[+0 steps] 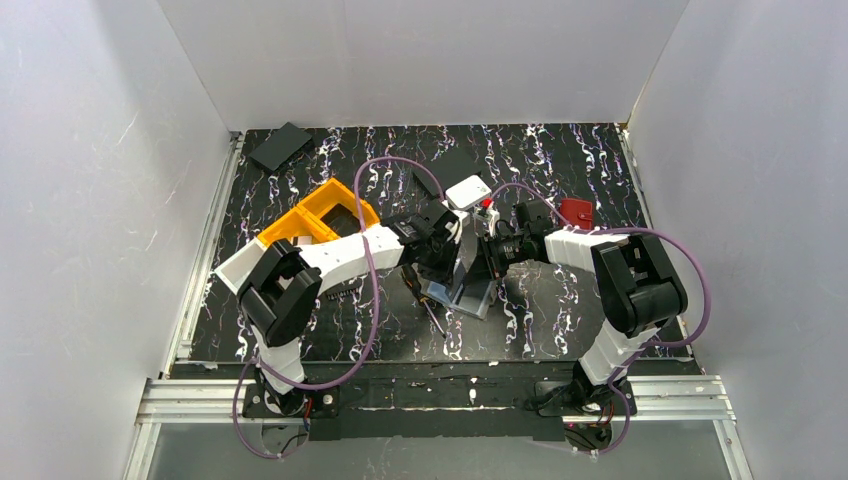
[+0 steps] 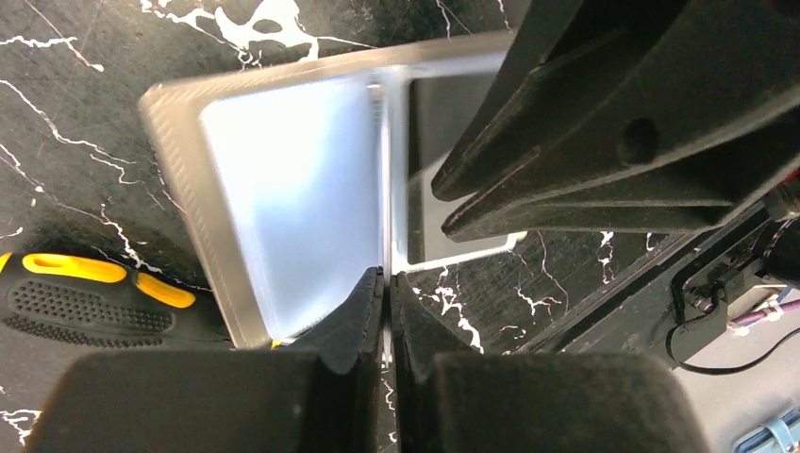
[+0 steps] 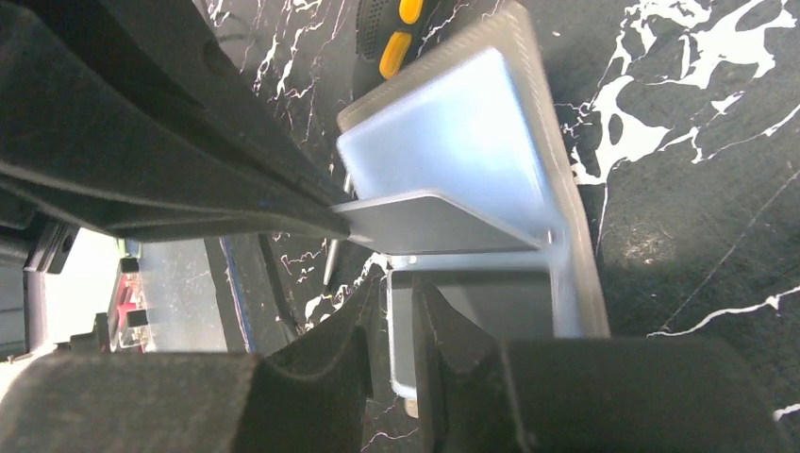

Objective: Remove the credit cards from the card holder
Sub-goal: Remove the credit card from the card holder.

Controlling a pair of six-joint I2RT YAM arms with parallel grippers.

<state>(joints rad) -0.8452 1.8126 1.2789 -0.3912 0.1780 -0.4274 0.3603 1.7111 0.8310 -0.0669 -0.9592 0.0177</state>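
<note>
The black marbled table (image 1: pixel 560 320) carries everything, with both arms reaching in to meet over its middle. An orange bin (image 1: pixel 292 226) sits toward the left, partly behind the left arm. Two flat black rectangles (image 1: pixel 281 146) lie near the far edge, and a white box (image 1: pixel 467 190) sits just beyond the claws.

The card holder (image 1: pixel 468 292) is at the centre of the table, between the two claws, folded open so its pale blue inside shows. Both halves lie nearly flat.

The right claw (image 3: pixel 401 316) is part open at the edge of one half, one finger on each side of it. A black and yellow screwdriver (image 2: pixel 90 293) lies on the table just beside the card holder's outer edge.

The left claw (image 2: pixel 387 283) is pinched tight on a thin grey card (image 3: pixel 429 225), which sticks out from the fold of the card holder, its far end still in there
</note>
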